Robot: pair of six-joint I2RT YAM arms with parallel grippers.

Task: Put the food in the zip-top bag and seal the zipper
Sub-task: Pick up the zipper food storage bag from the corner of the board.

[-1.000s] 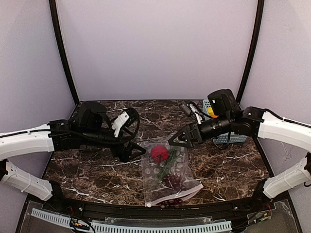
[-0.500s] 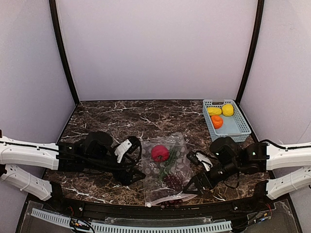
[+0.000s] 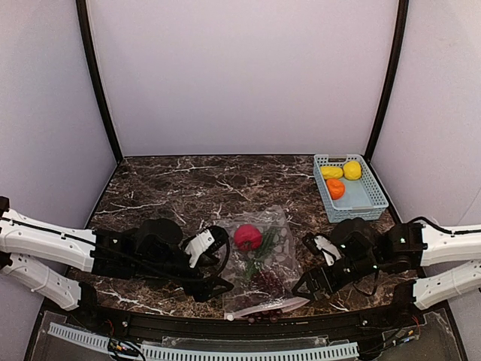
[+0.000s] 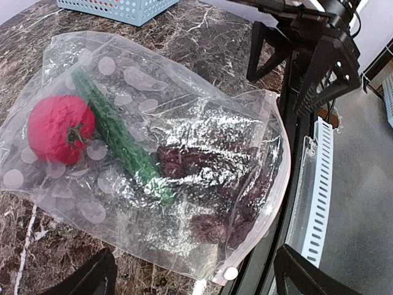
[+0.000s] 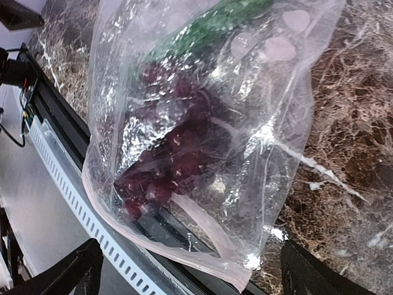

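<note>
Marble table; orange piece overhead only.

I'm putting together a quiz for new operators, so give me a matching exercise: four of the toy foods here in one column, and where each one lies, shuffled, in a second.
Things:
1 tomato
2 grapes
3 green piece
4 orange piece

Places:
A in the blue basket
B in the bag, nearest the zipper
C in the bag, farthest from the zipper
D in the bag, between two other fruits

Pairs: 1-C, 2-B, 3-D, 4-A
</note>
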